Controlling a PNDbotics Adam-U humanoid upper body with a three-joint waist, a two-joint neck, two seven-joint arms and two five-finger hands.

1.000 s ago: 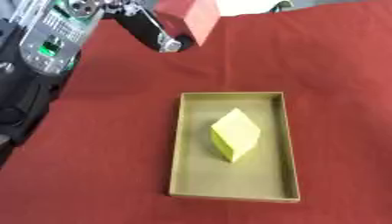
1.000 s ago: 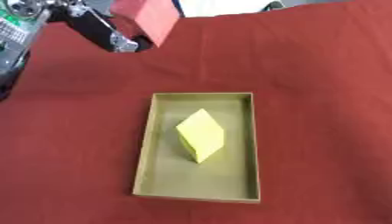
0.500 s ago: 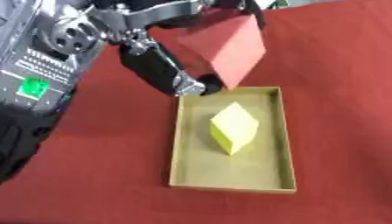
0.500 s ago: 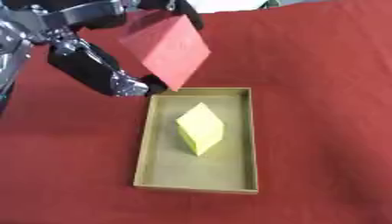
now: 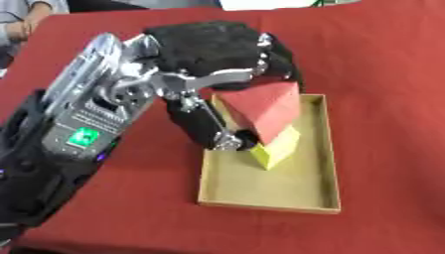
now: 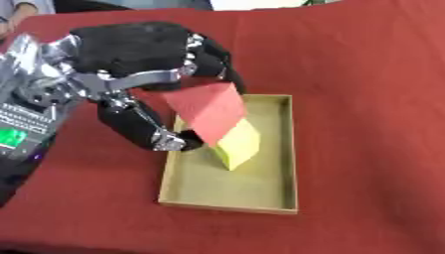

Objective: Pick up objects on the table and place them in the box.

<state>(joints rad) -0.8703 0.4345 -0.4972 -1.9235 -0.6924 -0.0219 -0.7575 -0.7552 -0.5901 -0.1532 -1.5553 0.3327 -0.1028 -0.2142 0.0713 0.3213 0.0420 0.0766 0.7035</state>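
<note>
Red block (image 5: 263, 108) hung over the tan box (image 5: 320, 149), clamped between the fingers and thumb of the robot's left hand (image 5: 213, 64), its lower corner just above a yellow block (image 5: 276, 147) already inside. Releasing cleanly probably meant lowering it onto bare floor beside the yellow block first.

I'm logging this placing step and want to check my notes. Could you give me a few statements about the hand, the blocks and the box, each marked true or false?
1. The left hand grips the red block. True.
2. The yellow block lies on the cloth outside the box. False: it sits inside the box.
3. The red block is over the box, above the yellow block. True.
4. The right hand helps hold the red block. False: no right hand shows.
</note>
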